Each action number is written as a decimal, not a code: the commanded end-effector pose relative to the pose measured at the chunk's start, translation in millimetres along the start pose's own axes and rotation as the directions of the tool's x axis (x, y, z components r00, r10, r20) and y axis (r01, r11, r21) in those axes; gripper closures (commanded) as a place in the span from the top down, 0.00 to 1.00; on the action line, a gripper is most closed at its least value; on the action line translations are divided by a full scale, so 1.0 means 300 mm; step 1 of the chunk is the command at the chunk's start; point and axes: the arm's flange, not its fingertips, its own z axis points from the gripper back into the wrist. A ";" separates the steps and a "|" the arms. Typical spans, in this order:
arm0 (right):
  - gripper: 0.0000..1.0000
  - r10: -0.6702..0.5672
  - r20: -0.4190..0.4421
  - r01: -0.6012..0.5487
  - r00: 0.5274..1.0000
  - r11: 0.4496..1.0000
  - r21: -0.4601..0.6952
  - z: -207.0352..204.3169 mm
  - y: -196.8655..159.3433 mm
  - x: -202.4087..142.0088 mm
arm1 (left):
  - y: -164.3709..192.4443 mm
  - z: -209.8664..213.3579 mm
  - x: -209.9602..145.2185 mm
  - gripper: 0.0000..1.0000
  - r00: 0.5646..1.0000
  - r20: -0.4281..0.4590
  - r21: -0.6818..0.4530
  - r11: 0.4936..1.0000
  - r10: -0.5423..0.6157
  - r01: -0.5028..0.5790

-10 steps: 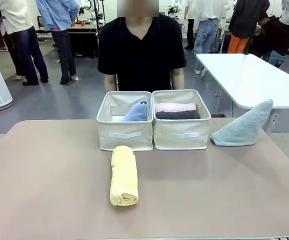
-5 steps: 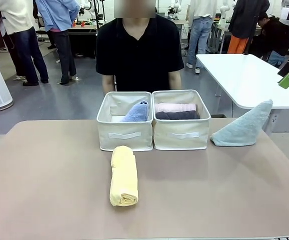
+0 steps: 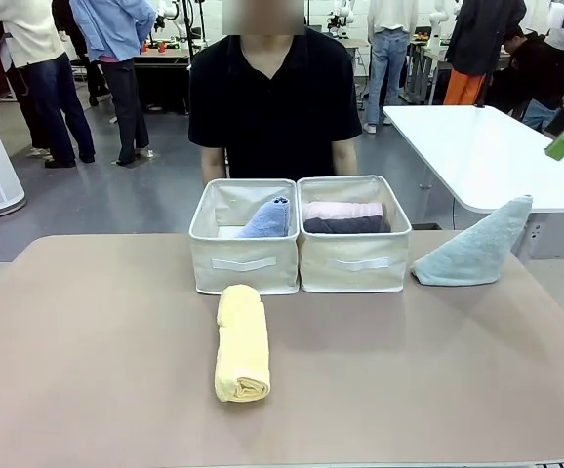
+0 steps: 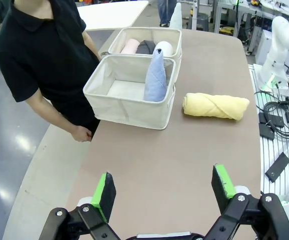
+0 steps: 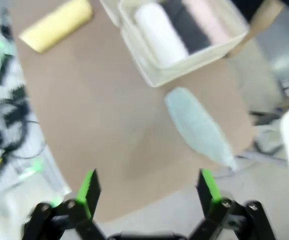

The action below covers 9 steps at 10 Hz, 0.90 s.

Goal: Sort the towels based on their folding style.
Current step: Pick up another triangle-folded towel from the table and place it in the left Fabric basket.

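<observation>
Towels left on the table (image 3: 87,341) number two. The yellow roll (image 3: 242,343) lies at 6 o'clock from the left basket (image 3: 244,265), just beside its front wall. The grey-blue cone (image 3: 475,249) lies on its side at 3 o'clock from the right basket (image 3: 356,263), near the table's edge.

The likeliest slip, I judge, is with the cone: it is soft, so a pinch near its tip could collapse the fold, and a glancing push could nudge it over the nearby edge. The yellow roll could unwind if it is caught by its loose outer layer. Either one might also land in the wrong basket.

The left basket holds one light blue cone (image 3: 267,218), leaning at its 3 o'clock side. The right basket holds rolls side by side: pink (image 3: 342,209), dark grey (image 3: 346,225) and white (image 4: 163,48).

The left gripper (image 4: 162,187) hangs high over the table with its jaws spread wide and nothing between them. The right gripper (image 5: 149,187), in a blurred view, is likewise spread and empty above the cone.
</observation>
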 end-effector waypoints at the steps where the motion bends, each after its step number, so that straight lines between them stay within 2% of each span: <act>1: 1.00 0.127 -0.163 -0.146 0.978 0.983 -0.112 -0.068 -0.213 0.097 | 0.001 0.000 0.003 1.00 1.000 -0.020 0.012 1.000 0.007 -0.006; 2: 1.00 0.137 -0.270 -0.189 0.953 0.966 -0.176 -0.122 -0.273 0.108 | 0.001 0.000 0.003 1.00 1.000 -0.020 0.012 1.000 0.007 -0.006; 3: 1.00 0.186 -0.382 -0.254 0.905 0.958 -0.136 -0.170 -0.351 0.115 | 0.001 0.000 0.003 1.00 1.000 -0.020 0.012 1.000 0.007 -0.006; 4: 1.00 0.269 -0.395 -0.304 0.878 0.952 -0.026 -0.210 -0.398 0.106 | 0.001 0.000 0.003 1.00 1.000 -0.020 0.012 1.000 0.007 -0.006; 5: 1.00 0.319 -0.350 -0.318 0.881 0.946 0.062 -0.250 -0.428 0.081 | 0.001 0.000 0.003 1.00 1.000 -0.020 0.012 1.000 0.007 -0.006; 6: 1.00 0.340 -0.333 -0.332 0.880 0.940 0.083 -0.286 -0.472 0.055 | 0.001 0.000 0.003 1.00 1.000 -0.020 0.012 1.000 0.007 -0.006; 8: 1.00 0.358 -0.308 -0.323 0.882 0.933 0.159 -0.375 -0.486 -0.011 | 0.001 0.000 0.003 1.00 1.000 -0.020 0.012 1.000 0.007 -0.006; 9: 1.00 0.355 -0.256 -0.312 0.899 0.930 0.196 -0.383 -0.492 -0.028 | 0.001 0.000 0.003 1.00 1.000 -0.020 0.012 1.000 0.007 -0.006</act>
